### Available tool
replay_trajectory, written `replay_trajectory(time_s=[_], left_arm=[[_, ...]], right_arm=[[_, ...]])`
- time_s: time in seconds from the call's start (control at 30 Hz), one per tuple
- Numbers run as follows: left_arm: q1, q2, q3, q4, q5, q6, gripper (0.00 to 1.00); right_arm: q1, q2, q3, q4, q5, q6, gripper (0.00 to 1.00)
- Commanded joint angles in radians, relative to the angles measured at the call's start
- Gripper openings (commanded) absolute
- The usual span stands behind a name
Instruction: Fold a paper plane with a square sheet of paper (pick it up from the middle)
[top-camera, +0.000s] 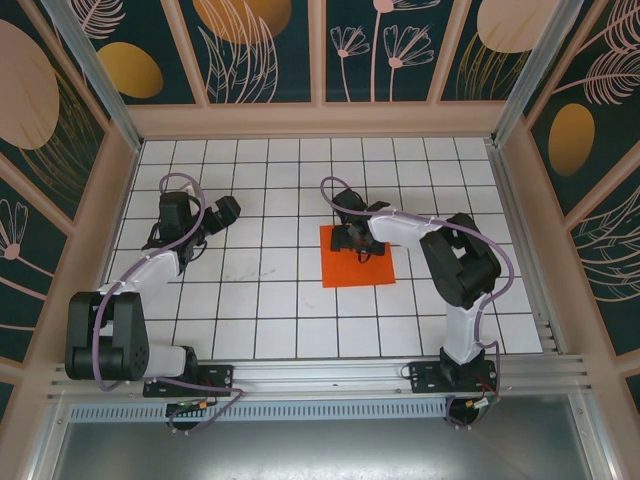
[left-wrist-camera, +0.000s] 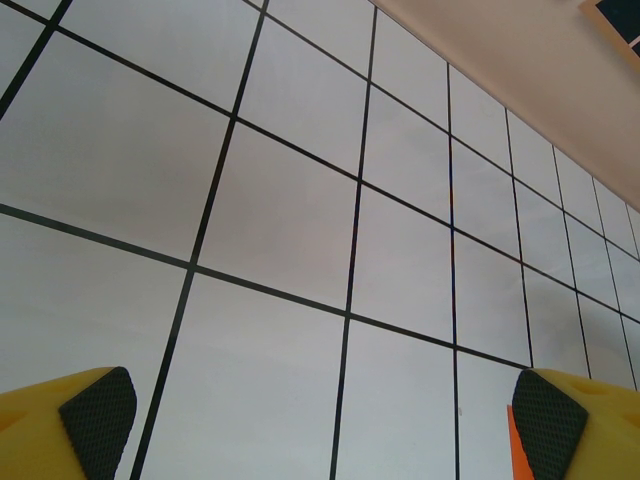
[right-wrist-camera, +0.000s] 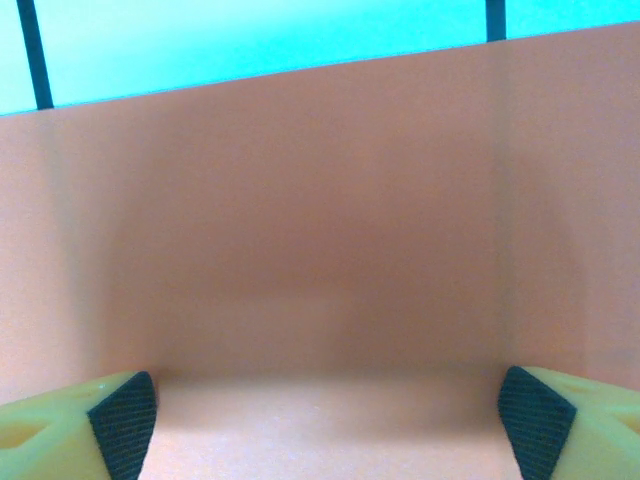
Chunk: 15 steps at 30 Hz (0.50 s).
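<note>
While the right end effector (right-wrist-camera: 325, 410) gapes wide over it, the square sheet of paper (top-camera: 360, 272) lies flat, plain orange-red.

The white table (top-camera: 270, 300) has lots of bare room at the front. The right gripper (top-camera: 353, 243) hangs low over the square sheet of paper (top-camera: 345, 272), in the way of its far part. The left gripper (top-camera: 222, 212) sits well apart. Tall walls (top-camera: 320, 120) close three sides.

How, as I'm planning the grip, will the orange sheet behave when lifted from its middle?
Probably floppy: the sheet lies thin and flat on the table, so its edges would likely droop. Likely very light, so a push may just slide it. The open right claw over it may crease it when pinching.
</note>
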Motion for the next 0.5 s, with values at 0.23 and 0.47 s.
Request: replay_trajectory(time_s=[0.23, 0.47], left_arm=[[0.004, 0.014, -0.019, 0.005, 0.021, -0.019, 0.98], [0.004, 0.011, -0.018, 0.006, 0.030, -0.025, 0.99]], right_arm=[[0.056, -0.028, -0.064, -0.071, -0.007, 0.060, 0.98], [0.067, -0.078, -0.042, -0.097, 0.047, 0.073, 0.98]])
